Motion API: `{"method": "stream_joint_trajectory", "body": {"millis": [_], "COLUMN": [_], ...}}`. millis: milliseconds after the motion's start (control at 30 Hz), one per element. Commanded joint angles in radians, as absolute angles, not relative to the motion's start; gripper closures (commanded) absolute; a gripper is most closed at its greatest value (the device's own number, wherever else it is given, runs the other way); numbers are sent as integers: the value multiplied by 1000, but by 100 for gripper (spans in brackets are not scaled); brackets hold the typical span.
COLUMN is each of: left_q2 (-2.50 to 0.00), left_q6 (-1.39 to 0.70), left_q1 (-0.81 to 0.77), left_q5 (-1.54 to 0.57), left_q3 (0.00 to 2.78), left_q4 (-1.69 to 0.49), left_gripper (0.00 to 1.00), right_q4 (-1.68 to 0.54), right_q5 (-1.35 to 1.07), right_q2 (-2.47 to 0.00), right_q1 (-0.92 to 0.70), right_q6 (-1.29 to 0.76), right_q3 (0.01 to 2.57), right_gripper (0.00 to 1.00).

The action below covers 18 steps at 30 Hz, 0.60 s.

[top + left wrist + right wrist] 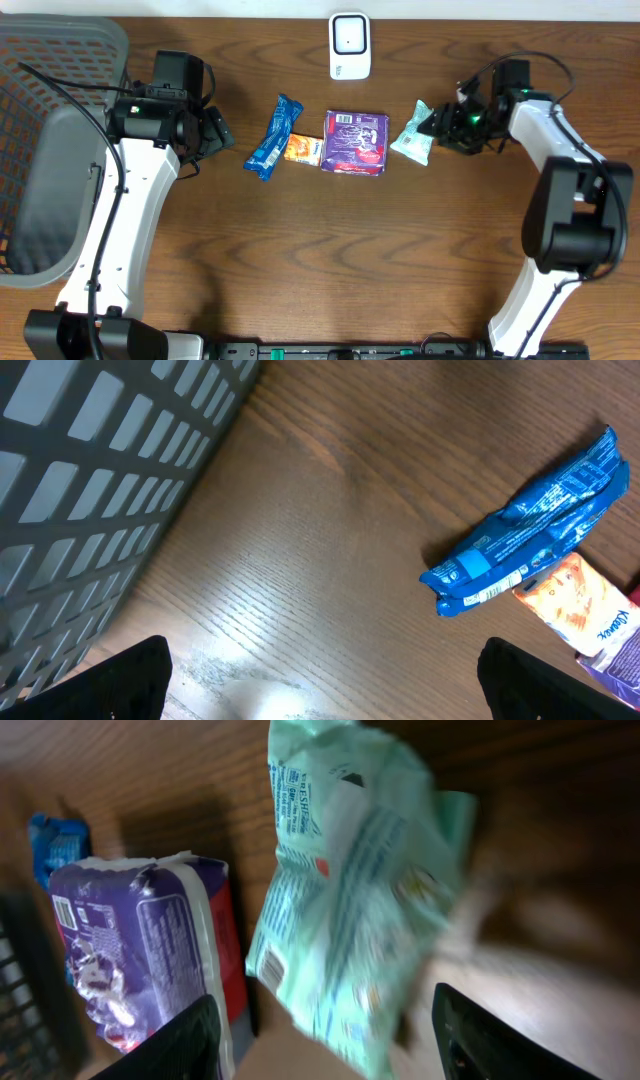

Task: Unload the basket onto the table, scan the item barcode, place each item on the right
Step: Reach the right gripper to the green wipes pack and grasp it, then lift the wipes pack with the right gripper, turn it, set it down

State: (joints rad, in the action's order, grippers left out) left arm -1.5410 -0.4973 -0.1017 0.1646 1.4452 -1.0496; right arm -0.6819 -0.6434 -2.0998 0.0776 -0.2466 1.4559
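Four packets lie in a loose row on the wooden table (300,260), in front of a white barcode scanner (350,45) that stands at the far edge. From the robot's left they are a blue wrapper (273,136), a small orange sachet (303,149) touching it, a purple pack (355,142) just beside that, and a mint-green packet (412,133) at the right end, near the purple pack but apart from it in the overhead view. The right gripper (437,125) is down at the green packet's outer edge. In the right wrist view its dark fingers (190,1040) stand on either side of the packet, which fills the space ahead of them. That view is blurred, so I cannot tell whether the fingers already press on the packet or only bracket it. The left gripper (320,680) hangs over bare wood between a grey slatted basket (50,150) and the blue wrapper, its jaws spread wide with nothing between them.
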Motion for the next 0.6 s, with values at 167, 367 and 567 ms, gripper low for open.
{"method": "stream_joint_trajectory", "body": {"millis": [167, 367, 567], "left_q2": [-1536, -1536, -1536], "left_q6": [-503, -503, -503], "left_q1": [-101, -101, -101], "left_q5": [184, 184, 184], "left_q3": [1442, 1442, 1442], "left_q4": [-1054, -1054, -1054], "left_gripper": [2, 2, 2], "right_q4": [-636, -648, -702], "right_q5": [-751, -661, -603], "right_q2": [-2194, -2188, -2145], "right_q1": [85, 99, 130], "right_q6": [-205, -205, -204], "right_q3": [1470, 1472, 1500], "right_gripper": [41, 89, 99]}}
